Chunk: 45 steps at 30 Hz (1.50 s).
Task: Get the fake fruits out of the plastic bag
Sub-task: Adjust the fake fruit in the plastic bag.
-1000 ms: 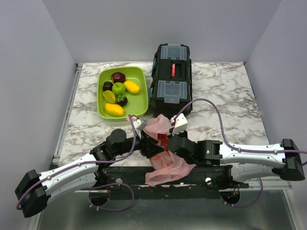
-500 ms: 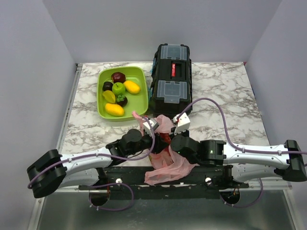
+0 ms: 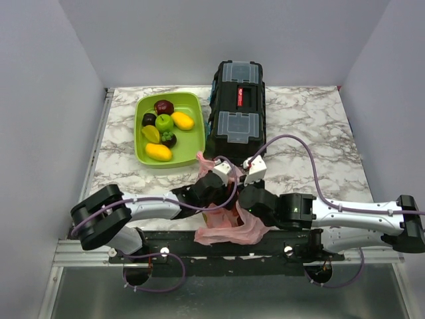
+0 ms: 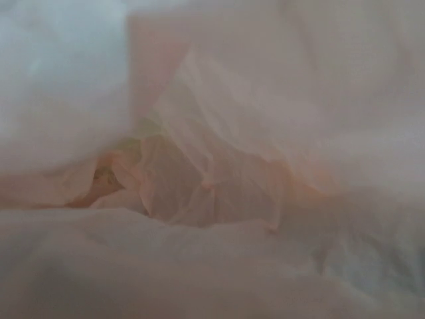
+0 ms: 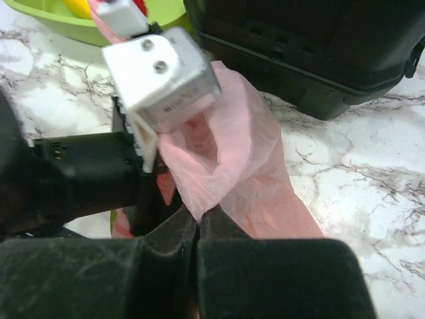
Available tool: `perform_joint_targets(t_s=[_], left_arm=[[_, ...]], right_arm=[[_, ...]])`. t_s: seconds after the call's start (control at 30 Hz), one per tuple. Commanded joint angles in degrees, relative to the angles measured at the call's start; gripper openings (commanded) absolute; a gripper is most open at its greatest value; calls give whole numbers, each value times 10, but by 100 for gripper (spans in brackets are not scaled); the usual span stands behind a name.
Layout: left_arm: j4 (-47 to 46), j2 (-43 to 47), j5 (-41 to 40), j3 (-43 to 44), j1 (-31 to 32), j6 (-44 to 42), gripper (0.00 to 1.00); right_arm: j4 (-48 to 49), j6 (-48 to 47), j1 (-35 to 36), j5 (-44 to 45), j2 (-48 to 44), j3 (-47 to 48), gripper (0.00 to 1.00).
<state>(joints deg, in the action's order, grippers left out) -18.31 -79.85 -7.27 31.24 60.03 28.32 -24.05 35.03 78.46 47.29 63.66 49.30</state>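
- plastic bag [image 3: 229, 229]: thin translucent pink film, crumpled and bunched into loose folds, lying at the near edge of the table [image 3: 312, 126], its upper part gathered and lifted
- fake fruits [image 4: 143, 129]: wrapped in the bag's folds, only red patches and a faint yellow-green one show through the film; kinds cannot be told
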Motion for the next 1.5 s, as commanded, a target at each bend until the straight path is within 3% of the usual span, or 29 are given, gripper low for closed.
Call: perform_joint_targets(t_s=[0.0,0.27,0.33,0.53,0.7,0.93,1.2,1.47], left_arm=[[67,-57,-31,56,3,-2,73],[171,-160,-17,149,-6,13,73],[182,-176,-13,163,-9,14,66],[187,-166,15,165,-14,-6,31],[186,-92,69,133,-14,-22,16],[156,67,182,72,-14,-39,13],[242,232,205,56,-15,-85,13],[286,281,229,79,-24,-90,13]], right_arm=[[2,11,2,1,-16,-7,1],[-9,17,2,4,-24,-12,1],[-8,18,2,9,-29,-17,1],[-24,29,2,21,-35,-24,1],[-53,62,2,33,-32,-31,1],[-65,86,-1,49,-20,-29,1],[-64,78,-16,55,6,4,1],[-43,47,-29,60,15,33,1]])
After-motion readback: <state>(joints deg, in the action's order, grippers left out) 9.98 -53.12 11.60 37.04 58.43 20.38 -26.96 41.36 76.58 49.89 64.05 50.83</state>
